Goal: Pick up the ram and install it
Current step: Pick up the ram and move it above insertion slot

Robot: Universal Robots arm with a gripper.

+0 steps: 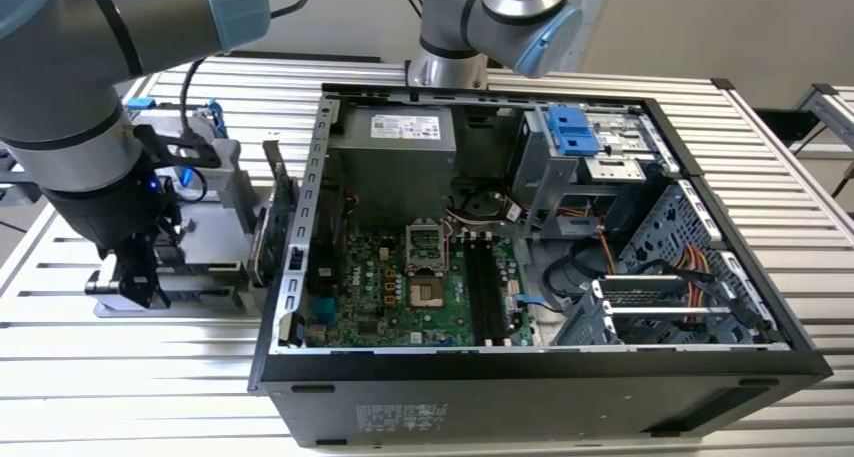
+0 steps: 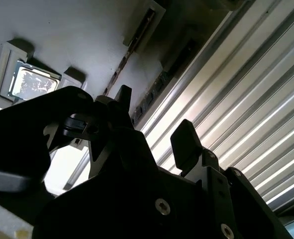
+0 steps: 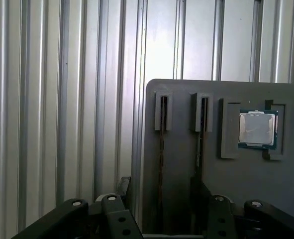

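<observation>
- The pincer (image 1: pixel 134 282) hangs low at the end of the arm, its fingers (image 2: pixel 186 139) spread apart with nothing clasped between them.
- Just past the fingertips the ram (image 3: pixel 161 149) stands on edge in a slot of a gray holder (image 3: pixel 246 174). In the first wrist view it lines up with the gap between the fingers. I cannot tell whether they reach down beside it.
- A second stick (image 3: pixel 201 139) stands in the neighbouring slot, just beside the ram.
- Farther from the pincer, on the same holder, a processor chip (image 3: pixel 257 128) lies flat in its recess.
- The holder rests on the ribbed metal tabletop (image 3: pixel 62 99).
- Beside the pincer, toward the exterior view's right, the computer case (image 1: pixel 534 377) lies open with its board bare.
</observation>
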